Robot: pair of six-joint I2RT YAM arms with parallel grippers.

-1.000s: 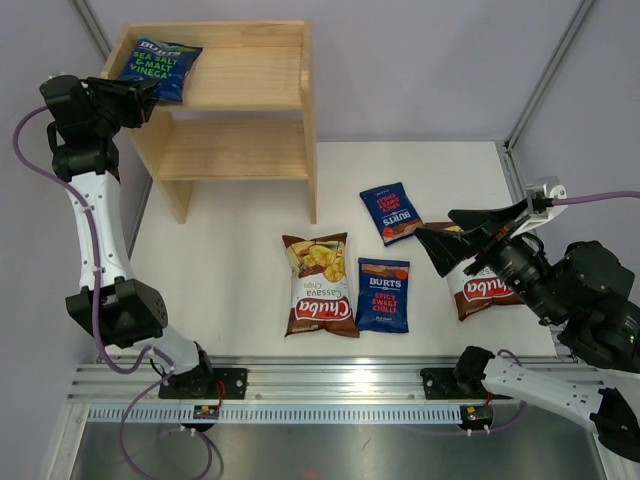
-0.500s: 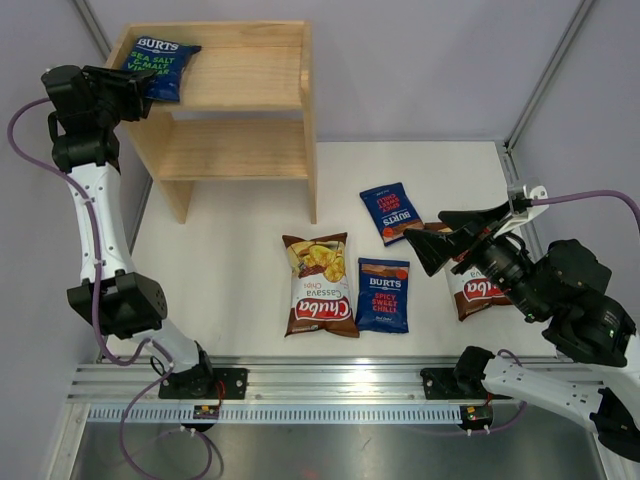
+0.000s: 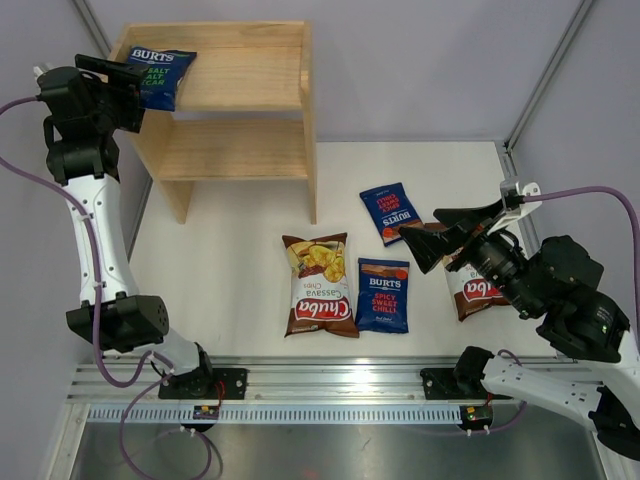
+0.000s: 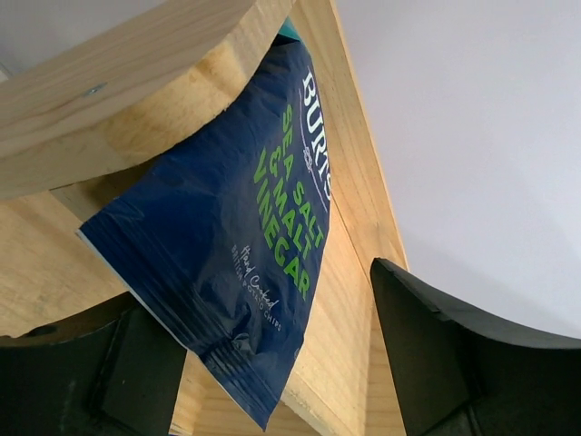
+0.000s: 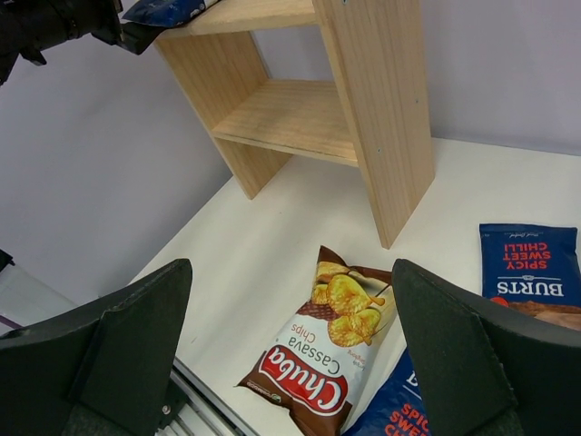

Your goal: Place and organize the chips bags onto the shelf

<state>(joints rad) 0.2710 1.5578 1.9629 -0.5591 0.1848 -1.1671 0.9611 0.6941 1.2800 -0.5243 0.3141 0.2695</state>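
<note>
A dark blue Burts bag with green lettering [image 3: 160,72] [image 4: 227,227] lies on the left of the top tier of the wooden shelf [image 3: 240,150] [image 4: 359,191]. My left gripper [image 3: 122,78] [image 4: 272,381] is open, and the bag's lower corner hangs loose between its fingers. On the white table lie a Chuba bag [image 3: 320,285] [image 5: 331,354], two red-lettered Burts bags [image 3: 392,212] [image 3: 384,295] [image 5: 531,263], and a second Chuba bag [image 3: 482,292] partly hidden under my right arm. My right gripper [image 3: 432,240] [image 5: 295,359] hovers wide open above them, holding nothing.
The shelf's lower tier [image 3: 235,148] [image 5: 290,113] has nothing on it. A metal rail [image 3: 330,385] runs along the near edge with both arm bases. Grey walls close in the left and right sides. My left arm [image 5: 54,23] shows at the shelf's top corner.
My left gripper has opened and let go of the green-lettered Burts bag, which now rests on the top tier. My right gripper has drifted slightly left, still open.
</note>
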